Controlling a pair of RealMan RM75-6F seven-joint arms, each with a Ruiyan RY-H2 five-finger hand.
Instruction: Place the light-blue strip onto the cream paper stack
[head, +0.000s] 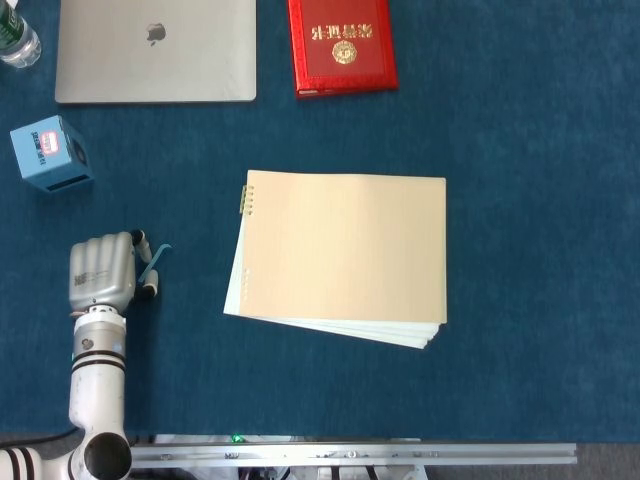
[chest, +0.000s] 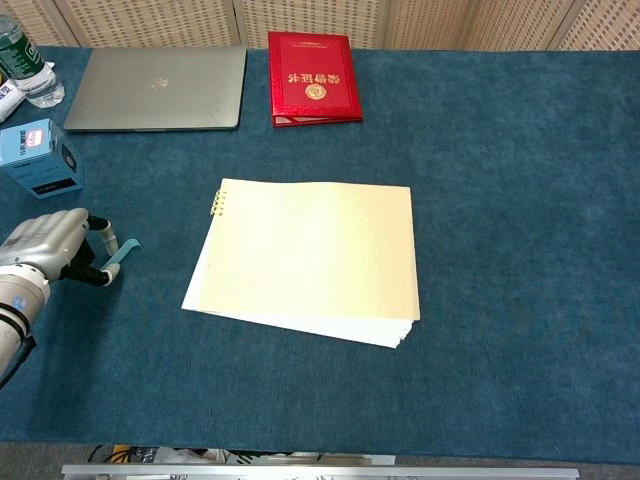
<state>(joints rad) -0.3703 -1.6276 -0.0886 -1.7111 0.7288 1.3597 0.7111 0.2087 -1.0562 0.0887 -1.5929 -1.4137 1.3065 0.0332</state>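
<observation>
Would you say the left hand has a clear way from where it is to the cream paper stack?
Probably yes. The left hand, with the light-blue strip at its fingers, sits left of the cream paper stack, and only bare blue tablecloth lies between them.

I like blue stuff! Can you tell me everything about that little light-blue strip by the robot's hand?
The light-blue strip is thin, narrow and slightly curved, like a bit of paper or plastic. It sits at the fingers of the left hand, over the dark blue table cover, left of the cream paper stack and not touching it. Part of it is hidden by the fingers.
</observation>
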